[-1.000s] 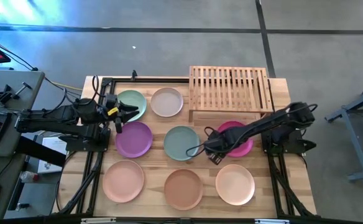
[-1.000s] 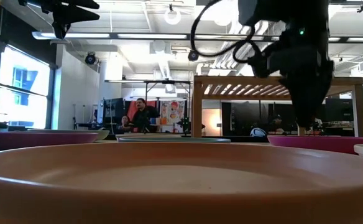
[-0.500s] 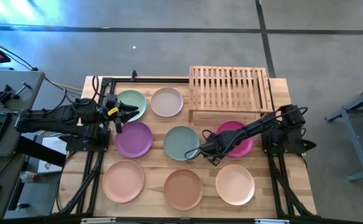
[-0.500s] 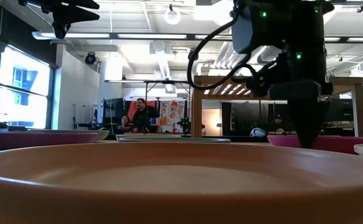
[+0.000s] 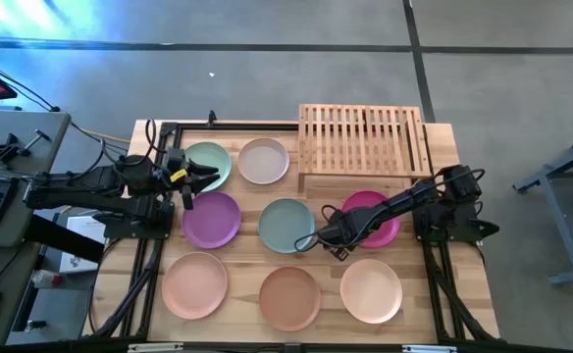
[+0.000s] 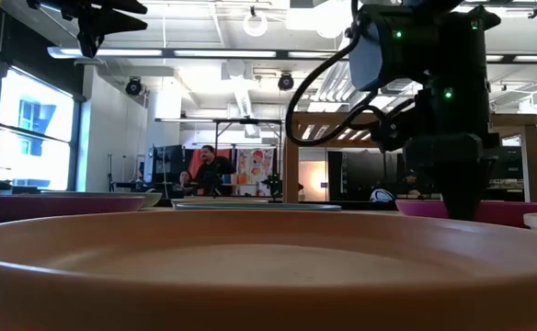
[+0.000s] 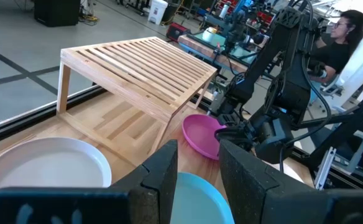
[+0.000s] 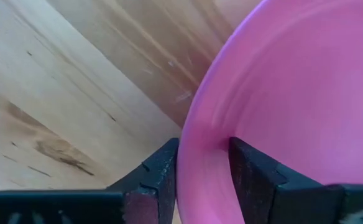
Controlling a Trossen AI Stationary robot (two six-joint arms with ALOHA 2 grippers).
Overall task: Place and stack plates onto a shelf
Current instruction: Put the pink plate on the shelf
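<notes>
Table (image 5: 434, 137): grey-teal plate (image 5: 286, 225) beside magenta plate (image 5: 377, 218).

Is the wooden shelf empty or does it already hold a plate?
Empty. From above, the shelf shows only bare slats, and the left wrist view shows the same. All eight plates lie on the table.

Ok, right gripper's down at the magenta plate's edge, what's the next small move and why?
Probably close the right gripper on the magenta plate. In the right wrist view its fingers straddle the plate's rim, one inside, one outside on the table, with a gap remaining, so it isn't pinched yet. Lift only after that. The shelf is bare; the left gripper waits above the mint green plate.
</notes>
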